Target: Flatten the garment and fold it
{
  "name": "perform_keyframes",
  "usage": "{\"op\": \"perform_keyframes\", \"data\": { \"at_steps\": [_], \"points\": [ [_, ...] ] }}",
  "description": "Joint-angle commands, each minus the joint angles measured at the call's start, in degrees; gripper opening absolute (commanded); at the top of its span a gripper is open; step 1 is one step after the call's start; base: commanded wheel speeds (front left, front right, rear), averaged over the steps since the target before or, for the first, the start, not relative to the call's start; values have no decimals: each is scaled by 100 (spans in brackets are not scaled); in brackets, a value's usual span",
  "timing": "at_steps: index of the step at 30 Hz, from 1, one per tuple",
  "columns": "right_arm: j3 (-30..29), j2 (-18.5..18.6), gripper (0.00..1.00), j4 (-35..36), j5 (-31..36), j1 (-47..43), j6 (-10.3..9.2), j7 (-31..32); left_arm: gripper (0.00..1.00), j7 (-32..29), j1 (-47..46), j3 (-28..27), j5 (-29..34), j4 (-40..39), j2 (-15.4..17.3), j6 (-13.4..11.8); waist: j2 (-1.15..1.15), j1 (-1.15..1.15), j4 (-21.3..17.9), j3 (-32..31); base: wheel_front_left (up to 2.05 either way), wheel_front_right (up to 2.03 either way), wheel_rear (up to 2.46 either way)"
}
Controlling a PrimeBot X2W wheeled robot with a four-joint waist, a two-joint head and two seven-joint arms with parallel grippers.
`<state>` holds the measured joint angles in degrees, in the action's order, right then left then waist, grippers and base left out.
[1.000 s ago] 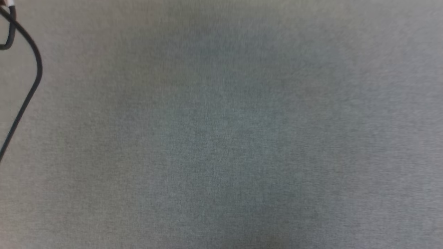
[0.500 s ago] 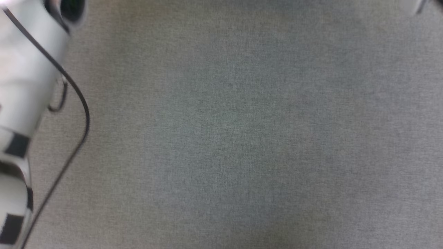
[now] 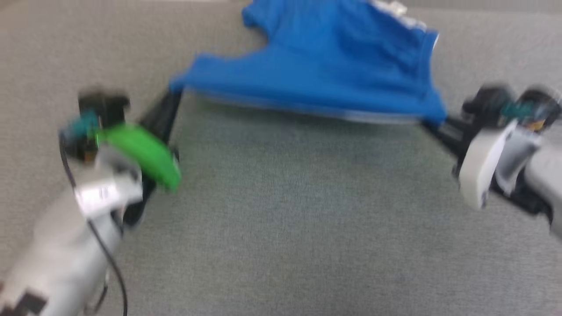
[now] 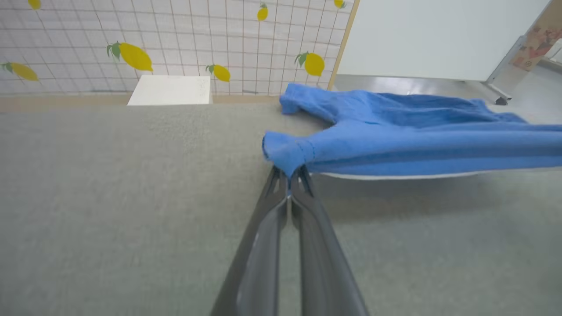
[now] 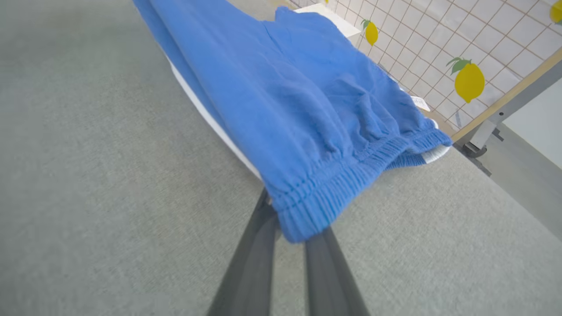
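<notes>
Garment (image 3: 316, 66) is lying at the top of the blurred head view on the grey table (image 3: 281, 228), its near edge stretching taut between the left gripper (image 3: 172, 97) and the right gripper (image 3: 429, 124). In the left wrist view, the left gripper (image 4: 289, 173) is clenching a hem corner of the garment (image 4: 395, 136), and that edge is hanging just above the table. In the right wrist view, the right gripper (image 5: 290, 245) is pinching the gathered waistband (image 5: 333, 193).

Your head view is blurred: left gripper (image 3: 173, 94) and right gripper (image 3: 432, 123) smear. Shorts (image 3: 316, 66) run off its top edge. The waistband (image 5: 347, 175) hides the right gripper's tips; the label (image 5: 420, 103) print is unreadable.
</notes>
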<state>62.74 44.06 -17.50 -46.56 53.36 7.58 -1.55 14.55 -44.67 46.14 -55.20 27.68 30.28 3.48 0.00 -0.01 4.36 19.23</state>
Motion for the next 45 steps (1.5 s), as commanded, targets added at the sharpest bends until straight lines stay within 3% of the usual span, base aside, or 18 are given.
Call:
{"op": "perform_keyframes", "data": {
  "at_steps": [1,8,15,19,27,34,45],
  "points": [
    [121,70,0,95,-51,-244,-9,0,0,43,416,-17,39,-142,138,-108,0,1,-56,-703,0,0,0],
    [539,300,0,579,-201,-1339,-9,74,0,43,2206,113,-93,-1109,569,-662,0,1,-33,-1432,0,0,0],
    [536,602,0,1008,-399,-2556,-9,158,0,8,3495,200,-421,-1905,1046,-1125,0,1,74,-1906,0,0,0],
    [316,764,0,1225,-446,-3149,-9,243,0,1,3996,251,-510,-2283,1199,-1386,0,1,148,-2052,0,0,0],
    [-269,680,0,1582,-313,-3942,-9,394,0,-2,4350,296,-503,-2648,1363,-1600,0,1,195,-2162,0,0,0],
    [-1069,480,0,1767,-73,-4081,-9,569,0,-339,3479,316,-110,-2796,1396,-1431,0,1,154,-2001,0,0,0],
    [-2195,59,0,2020,173,-3886,-9,844,0,-826,1774,241,112,-1892,863,-801,0,1,-312,-1068,0,0,0]
  ]
}}
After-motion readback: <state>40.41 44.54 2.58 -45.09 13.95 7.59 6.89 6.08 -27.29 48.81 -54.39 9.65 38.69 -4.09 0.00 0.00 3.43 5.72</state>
